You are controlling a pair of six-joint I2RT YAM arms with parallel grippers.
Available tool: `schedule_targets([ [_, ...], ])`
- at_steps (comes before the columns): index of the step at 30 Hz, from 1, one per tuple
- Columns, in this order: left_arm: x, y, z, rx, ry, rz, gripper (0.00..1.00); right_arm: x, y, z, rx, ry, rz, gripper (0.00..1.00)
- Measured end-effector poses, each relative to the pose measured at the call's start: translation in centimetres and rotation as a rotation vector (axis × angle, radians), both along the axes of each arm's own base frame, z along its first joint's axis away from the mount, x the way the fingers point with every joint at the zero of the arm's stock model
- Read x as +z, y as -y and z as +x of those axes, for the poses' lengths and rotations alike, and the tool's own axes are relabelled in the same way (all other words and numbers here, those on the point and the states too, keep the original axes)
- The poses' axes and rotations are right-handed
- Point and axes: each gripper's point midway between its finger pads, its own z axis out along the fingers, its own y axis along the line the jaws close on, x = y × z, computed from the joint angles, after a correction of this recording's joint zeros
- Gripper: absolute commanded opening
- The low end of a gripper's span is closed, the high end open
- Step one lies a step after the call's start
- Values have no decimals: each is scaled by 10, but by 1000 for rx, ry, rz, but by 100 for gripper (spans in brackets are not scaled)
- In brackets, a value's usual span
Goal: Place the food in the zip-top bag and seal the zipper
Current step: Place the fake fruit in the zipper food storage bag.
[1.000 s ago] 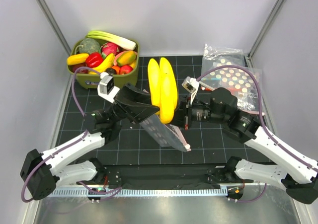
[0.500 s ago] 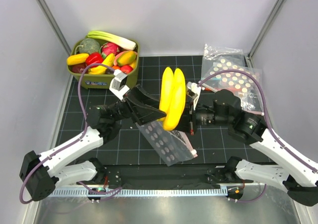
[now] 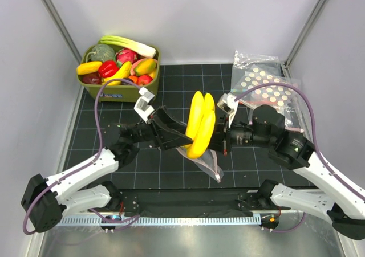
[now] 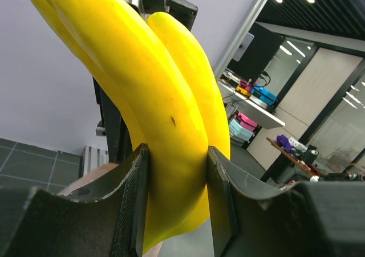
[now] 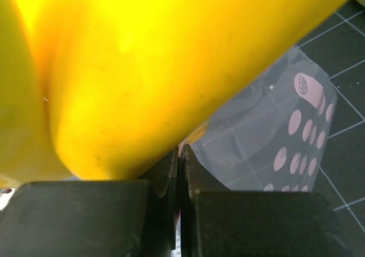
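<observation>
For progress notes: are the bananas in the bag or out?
Mostly out: the bananas show bare above the hanging bag; whether the tip entered, cannot tell.

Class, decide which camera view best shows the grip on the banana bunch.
Left wrist view: the left gripper clamps the banana bunch on both sides, close up. Top external shows the whole bunch, but the grip is small. Right wrist shows only yellow skin and part of the zip-top bag.

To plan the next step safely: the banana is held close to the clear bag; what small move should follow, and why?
Probably the left gripper should ease the banana bunch down, tip first, into the zip-top bag. The right gripper pinches the bag's edge, and the bag hangs just under the bunch.
</observation>
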Motion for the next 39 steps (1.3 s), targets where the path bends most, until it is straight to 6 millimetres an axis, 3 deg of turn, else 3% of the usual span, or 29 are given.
schedule_targets([
  [9, -18, -2, -10, -17, 110, 22, 0, 16, 16, -4, -54, 19, 50, 1],
  [21, -37, -14, -9, 107, 219, -29, 0, 24, 11, 12, -174, -84, 110, 1],
  [27, -50, -23, 8, 254, 216, -86, 0, 1, -2, 27, -231, -178, 164, 1],
  [30, -45, -24, 18, 311, 216, -113, 1, -12, -7, 31, -252, -234, 179, 1],
  [39, -35, -25, 36, 403, 217, -162, 0, -11, -15, 44, -300, -294, 256, 1],
])
